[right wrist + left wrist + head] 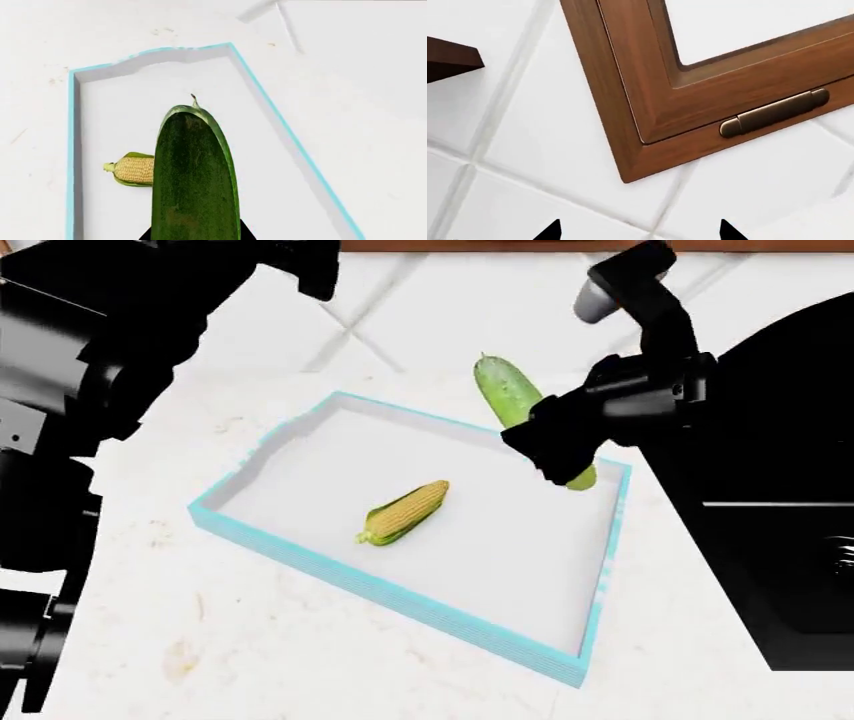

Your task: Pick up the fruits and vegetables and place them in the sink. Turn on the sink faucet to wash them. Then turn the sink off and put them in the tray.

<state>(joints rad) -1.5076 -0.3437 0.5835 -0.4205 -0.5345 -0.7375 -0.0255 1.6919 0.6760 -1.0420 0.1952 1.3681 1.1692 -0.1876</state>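
The light-blue-rimmed tray (267, 540) lies on the white counter, and the yellow corn cob (404, 511) with its green husk rests inside it. My right gripper (558, 462) is shut on the green cucumber (507, 392), holding it tilted above the tray's far right corner. From the right wrist, the cucumber (193, 175) fills the space between the jaws, with the corn cob (131, 169) and the tray (72, 150) below. My left gripper (639, 232) is open and empty, raised toward the tiled wall. The black sink (787, 490) lies at the right. The faucet is out of view.
A wooden cabinet door (627, 100) with a bronze handle (774, 112) hangs on the white tiled wall ahead of the left wrist. A dark wooden shelf corner (450, 60) juts in beside it. My black left arm (80, 390) fills the head view's left side.
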